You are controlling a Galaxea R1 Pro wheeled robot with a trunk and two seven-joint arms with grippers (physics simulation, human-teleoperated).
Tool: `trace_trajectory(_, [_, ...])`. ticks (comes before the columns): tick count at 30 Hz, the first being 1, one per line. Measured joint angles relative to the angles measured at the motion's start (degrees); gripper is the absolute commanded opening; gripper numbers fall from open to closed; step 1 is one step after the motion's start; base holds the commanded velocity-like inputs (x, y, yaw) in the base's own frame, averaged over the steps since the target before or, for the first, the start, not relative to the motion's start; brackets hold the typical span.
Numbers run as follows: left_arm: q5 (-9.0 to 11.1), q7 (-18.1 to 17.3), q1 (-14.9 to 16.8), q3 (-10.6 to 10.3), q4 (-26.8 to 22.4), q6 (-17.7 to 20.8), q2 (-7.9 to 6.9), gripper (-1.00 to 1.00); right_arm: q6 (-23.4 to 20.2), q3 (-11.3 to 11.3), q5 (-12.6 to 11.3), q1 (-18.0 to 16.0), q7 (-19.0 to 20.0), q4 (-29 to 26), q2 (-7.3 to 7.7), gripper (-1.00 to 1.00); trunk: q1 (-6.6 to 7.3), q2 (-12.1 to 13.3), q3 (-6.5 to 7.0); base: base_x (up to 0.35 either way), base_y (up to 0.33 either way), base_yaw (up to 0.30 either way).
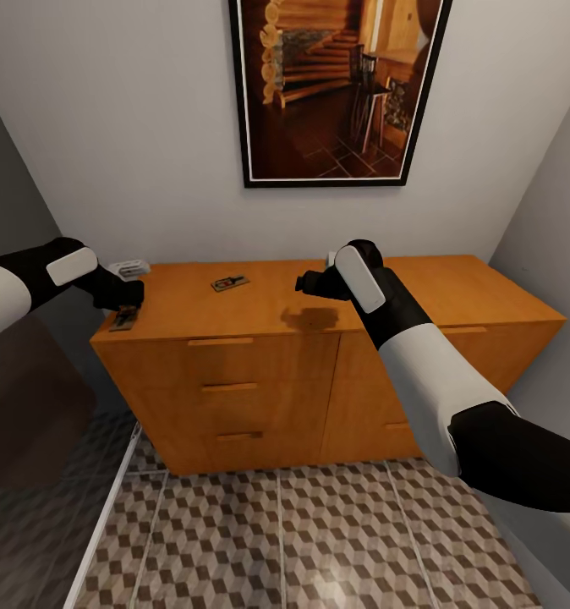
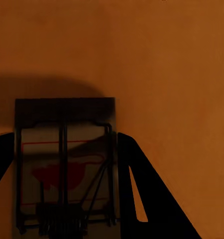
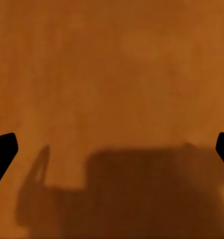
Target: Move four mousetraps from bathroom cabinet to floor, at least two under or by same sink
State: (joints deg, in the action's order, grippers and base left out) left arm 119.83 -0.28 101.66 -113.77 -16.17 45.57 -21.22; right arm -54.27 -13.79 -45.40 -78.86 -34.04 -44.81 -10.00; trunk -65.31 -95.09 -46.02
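1. Currently the cabinet [image 1: 319, 355] stands against the back wall, below a framed picture [image 1: 336, 85]; patterned floor [image 1: 319, 541] lies in front of it.
2. Left gripper [image 1: 126, 306] is at the top's front left corner, low over a trap [image 1: 124, 319] lying at that corner.
3. In the left wrist view that trap [image 2: 64, 167] sits between the two dark fingers [image 2: 142, 189]; one finger is against its long side, the other is at its opposite side. Fingers are spread about the trap's width. Whether they are pressing it cannot be told.
4. Trap lies flat on the wood; wire bar and red print are visible on its face.
5. A second trap [image 1: 230, 282] lies flat on the top, left of centre, well apart from both grippers.
6. A pale flat item [image 1: 129, 269] lies at the top's back left edge, just behind the left gripper; whether it is a trap cannot be told.
7. Right gripper [image 1: 310, 283] hovers above the top near its middle, its shadow on the wood beneath.
8. In the right wrist view the fingertips [image 3: 2, 149] sit at the opposite sides, spread wide, with bare wood and shadow between; nothing is held.
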Motion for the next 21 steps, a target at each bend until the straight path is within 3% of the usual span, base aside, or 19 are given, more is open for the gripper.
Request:
trace_trajectory(8, [-0.48, 0.07, -0.03, 0.09, 0.39, 0.40, 0.45, -1.00, 0.00, 0.00, 0.00, 0.27, 0.00, 0.74, 0.00, 1.00, 0.00, 0.00, 0.00, 0.000, 0.000, 0.000])
trace_trajectory(11, [-1.33, 0.18, -0.15, -0.03, 1.09, 0.80, 1.31, -1.00, 0.00, 0.00, -0.01, 0.39, 0.00, 0.91, 0.00, 1.00, 0.00, 0.00, 0.00, 0.000, 0.000, 0.000])
trace_trajectory(13, [-1.43, 0.17, -0.38, 0.99, 2.12, 1.17, 2.25, -1.00, 0.00, 0.00, 0.00, 0.41, 0.00, 1.07, 0.00, 1.00, 0.00, 0.00, 0.00, 0.000, 0.000, 0.000])
trace_trajectory(14, [0.68, 0.06, 0.15, 2.84, 0.88, 1.51, 2.66, -1.00, 0.00, 0.01, 0.00, 0.42, 0.02, 1.19, 0.00, 1.00, -0.01, 0.01, -0.01, 0.000, 0.000, 0.000])
trace_trajectory(21, [0.30, 0.11, 3.17, 4.81, 1.94, 4.79, 4.22, -1.00, 0.03, 0.01, 0.00, 0.50, 0.83, 1.46, 0.00, 1.00, -0.01, 0.01, -0.01, 0.000, 0.000, 0.000])
